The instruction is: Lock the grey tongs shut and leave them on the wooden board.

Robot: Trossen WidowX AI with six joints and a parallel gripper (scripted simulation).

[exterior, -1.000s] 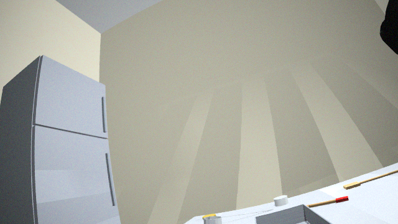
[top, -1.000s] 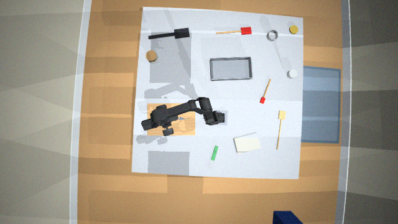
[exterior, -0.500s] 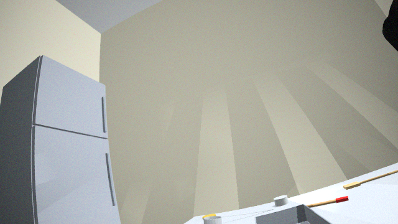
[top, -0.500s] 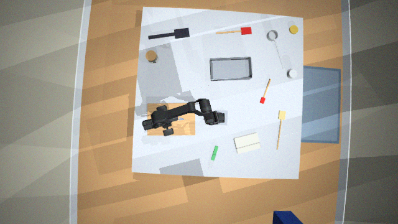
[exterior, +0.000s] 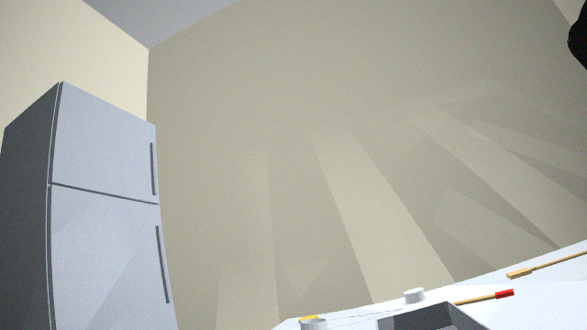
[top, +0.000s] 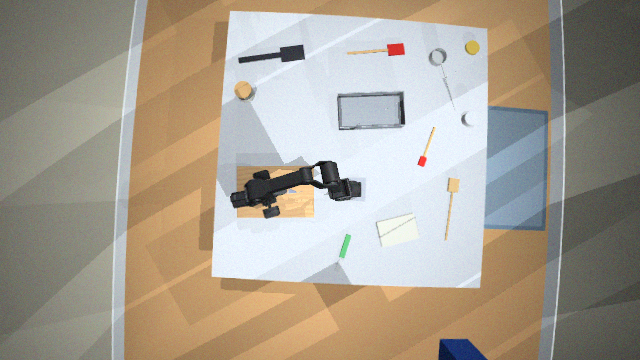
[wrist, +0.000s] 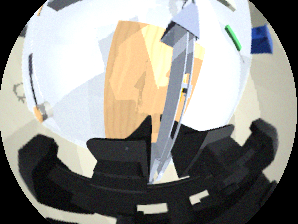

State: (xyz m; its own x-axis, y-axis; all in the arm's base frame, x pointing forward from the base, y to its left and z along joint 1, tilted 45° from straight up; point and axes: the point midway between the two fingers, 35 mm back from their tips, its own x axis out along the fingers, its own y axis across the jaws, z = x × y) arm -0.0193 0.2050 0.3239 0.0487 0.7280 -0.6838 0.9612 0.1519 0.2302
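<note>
The tongs (wrist: pixel 176 75) look like smooth grey metal with a slight sheen. The board (top: pixel 300 207) (wrist: pixel 122 75) is pale wood with visible grain, and the gripper (wrist: pixel 154 117) looks like matt black plastic. The tin (top: pixel 371 128) (exterior: pixel 413 317) has a dull grey metallic look.

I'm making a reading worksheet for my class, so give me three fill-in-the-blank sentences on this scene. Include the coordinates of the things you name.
The gripper (wrist: pixel 154 117) is shut on the grey ____.
Beneath the arm lies a board (top: pixel 305 209) (wrist: pixel 120 75) made of ____.
The roasting tin (top: pixel 339 112) (exterior: pixel 390 324) has ____ tongs lying across it.

Missing words: tongs; wood; no
</note>
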